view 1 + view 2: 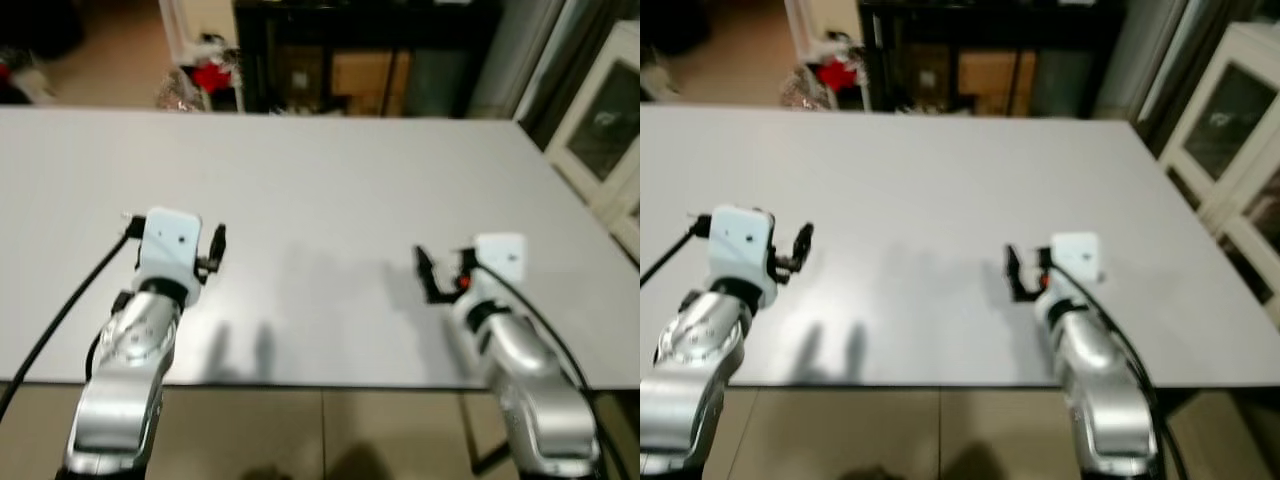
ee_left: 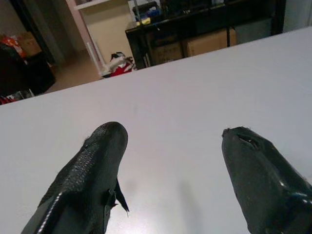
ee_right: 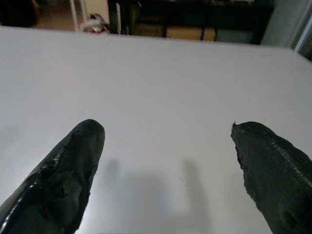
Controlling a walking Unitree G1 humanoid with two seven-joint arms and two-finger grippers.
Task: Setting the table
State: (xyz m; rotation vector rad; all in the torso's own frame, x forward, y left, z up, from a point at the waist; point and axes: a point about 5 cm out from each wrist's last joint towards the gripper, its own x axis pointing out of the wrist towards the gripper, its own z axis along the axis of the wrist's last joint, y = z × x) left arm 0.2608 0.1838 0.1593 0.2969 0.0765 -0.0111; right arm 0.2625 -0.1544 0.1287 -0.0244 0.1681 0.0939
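A bare white table (image 1: 320, 170) stretches ahead of me with no dishes or cutlery on it. My left gripper (image 2: 173, 134) hovers well above the table near its front edge, on the left, open with nothing between its black fingers (image 2: 97, 161). My right gripper (image 3: 168, 129) is held the same way over the front right part of the table, open and empty. In the left eye view the left gripper (image 1: 195, 240) and the right gripper (image 1: 445, 268) sit side by side, each casting a shadow on the tabletop.
Beyond the table's far edge stands a black shelf unit (image 1: 360, 60) with cardboard boxes, and red clutter (image 1: 212, 75) lies on the floor to its left. A white glass-door cabinet (image 1: 610, 120) is close to the table's right side. Tiled floor (image 1: 320, 430) shows below the front edge.
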